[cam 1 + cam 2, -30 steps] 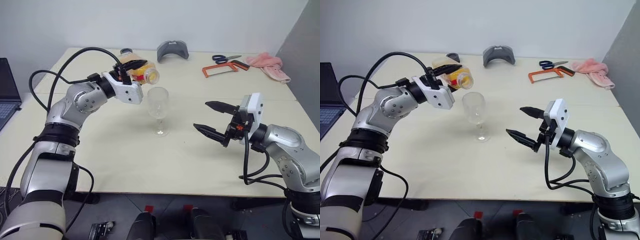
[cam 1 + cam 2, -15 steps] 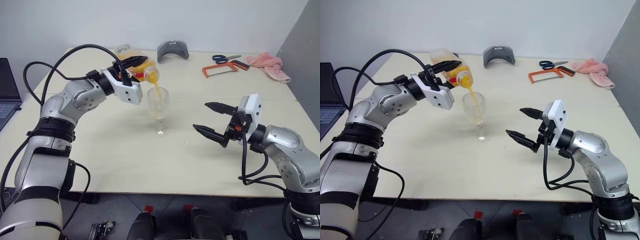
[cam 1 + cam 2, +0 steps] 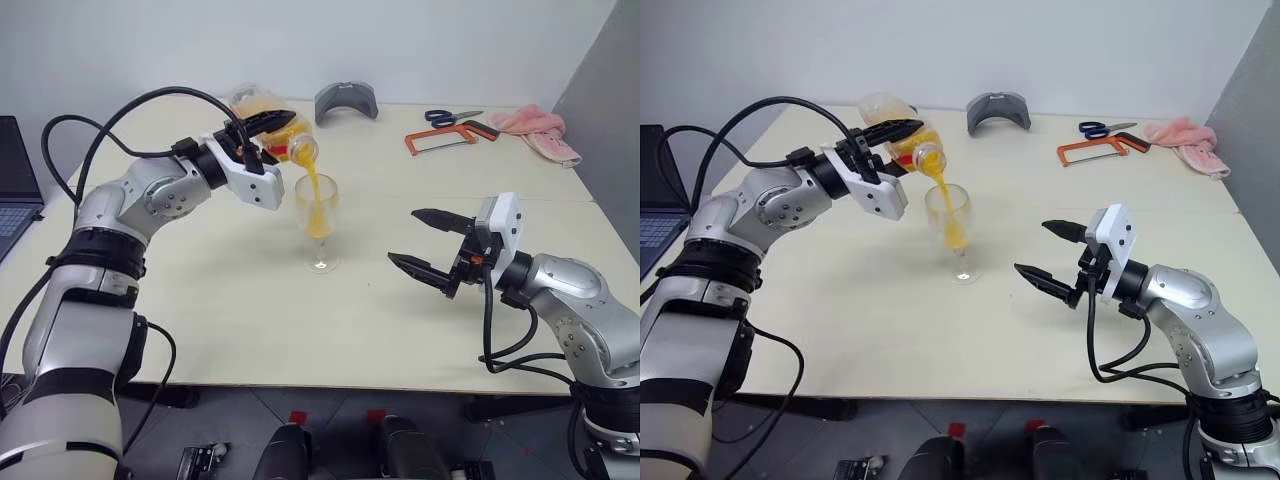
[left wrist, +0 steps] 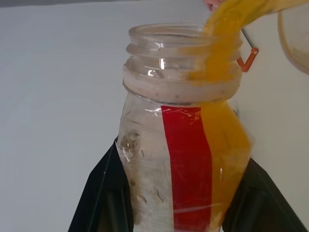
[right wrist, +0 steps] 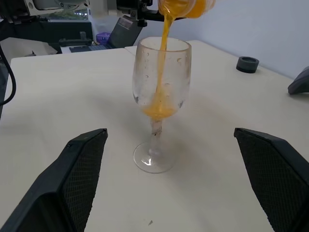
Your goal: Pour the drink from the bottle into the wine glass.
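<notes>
A second ago we saw no stream; now the drink [image 3: 312,195] falls from the one bottle [image 3: 272,133] clamped in our left claw [image 3: 262,135] into the one wine glass [image 3: 318,222] just below. Our right claw [image 3: 425,242] gapes wide, empty, well apart.

Left claw [image 3: 262,124] clamped, right claw [image 3: 422,241] spread wide.

Clear glossy wine glass [image 5: 161,82], matt table [image 3: 250,320]

Silver jointed arms [image 3: 150,200]; black cables; white wrist housings; black pointed jaws
</notes>
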